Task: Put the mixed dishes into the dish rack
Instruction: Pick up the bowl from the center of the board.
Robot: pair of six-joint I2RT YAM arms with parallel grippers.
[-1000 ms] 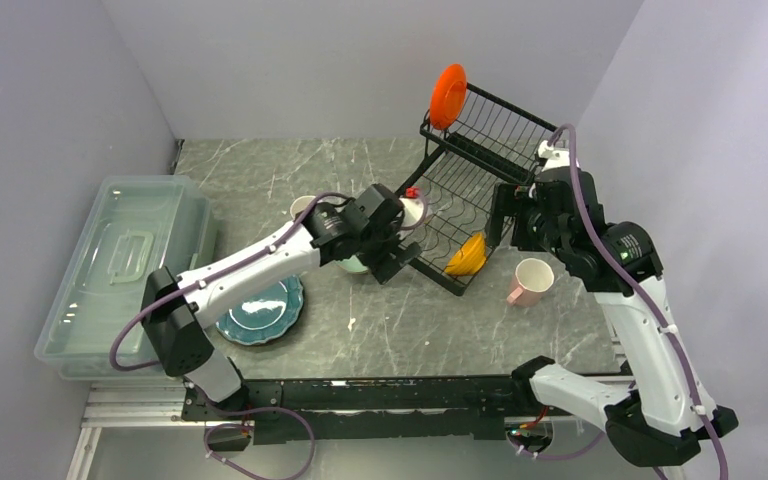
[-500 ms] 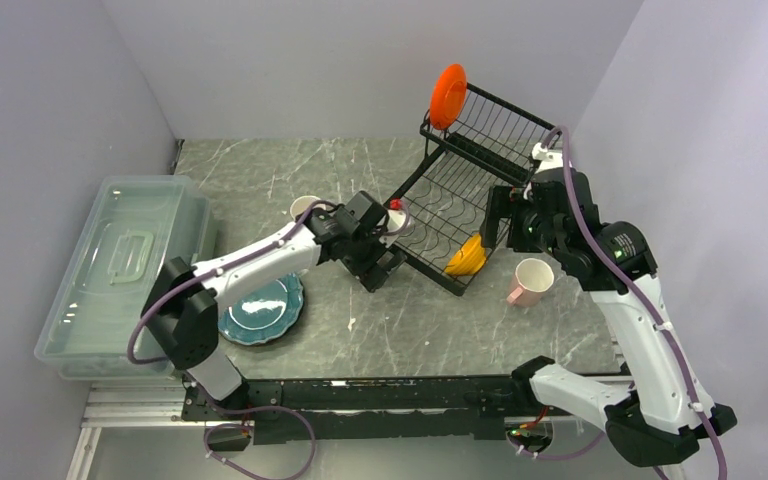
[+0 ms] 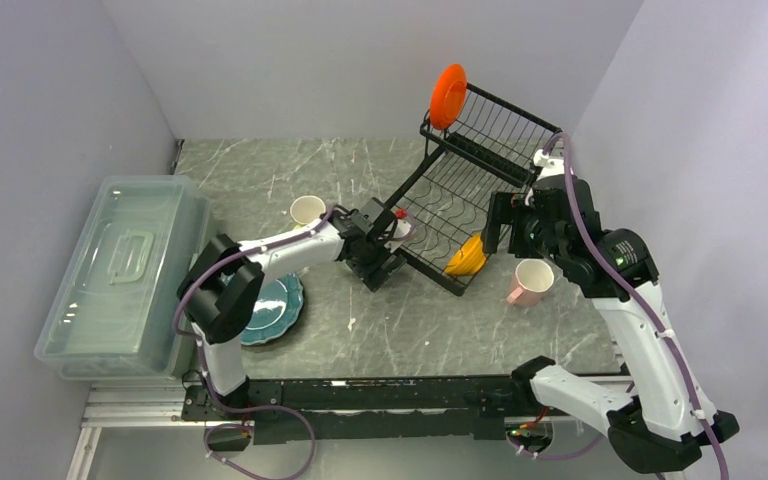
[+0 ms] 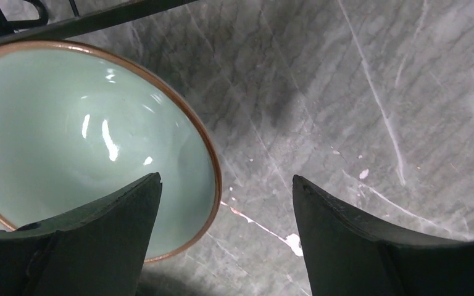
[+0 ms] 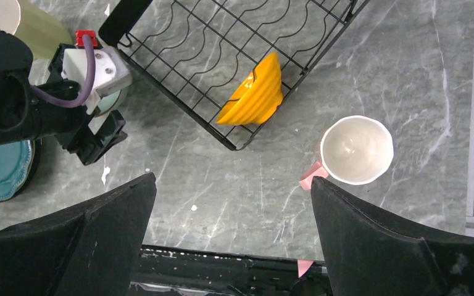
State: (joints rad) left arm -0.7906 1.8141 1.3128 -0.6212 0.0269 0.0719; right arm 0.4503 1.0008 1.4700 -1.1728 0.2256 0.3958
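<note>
Celadon-green bowl (image 4: 86, 142) w/ brown rim sits on grey marble table (image 4: 358, 92), just outside the edge wire of the black dish rack (image 3: 465, 170). L gripper (image 4: 225, 185) is spread wide and straddles the rim: one finger (image 4: 99, 240) over the bowl's inside, the other (image 4: 358, 246) over bare tabletop. Contact w/ rim: can't tell. R gripper (image 5: 232, 182) hangs high over the table, fingers well apart, nothing btwn them. Ahead of its fingertips: orange-yellow bowl (image 5: 253, 92), tipped on its side in the near corner of the rack's lower tray. Pink mug (image 5: 355, 151) upright on the table just past one fingertip, outside the rack, near that corner. Out past the other finger: L arm, then teal plates (image 5: 0, 169) flat on the table. Top view: small orange-red plate (image 3: 448, 95) stands on edge at a corner of the raised tier. Pale yellow mug (image 3: 307, 210) upright on the table beside L forearm. Clear lidded bin (image 3: 120, 265) at the table's far side from R arm.
</note>
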